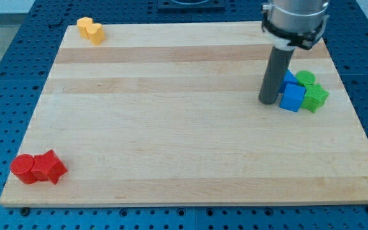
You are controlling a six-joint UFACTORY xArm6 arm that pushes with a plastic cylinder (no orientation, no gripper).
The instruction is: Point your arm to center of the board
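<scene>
Task progress: not finished, in my judgement. My tip (269, 102) is far toward the view's right and in the upper half of the board (171, 153), well apart from the board's center.

Tip position: it rests on the wood at the left edge of the blue and green group, just beside the blue cube (292, 98). I cannot tell if it really touches this cube.

Tool state: it is a plain dark rod with nothing that opens or closes, and it holds nothing.

Target place: the center of the board is bare wood, below and to the view's left of my tip. No block lies between my tip and this place.

Blue and green group: a second blue block (289, 78) is partly hidden behind the rod, a green cylinder (306, 78) stands above, and a green block (315, 97) is at the right of the blue cube, its shape not clear.

Yellow blocks (90, 30): two together at the top left corner, well apart from the path.

Red blocks: a red cylinder (23, 168) and a red block (48, 168) touch each other at the bottom left corner.

What is left: I think my tip must slide left and down to the middle, away from the blue cube, so no block should be disturbed.
</scene>
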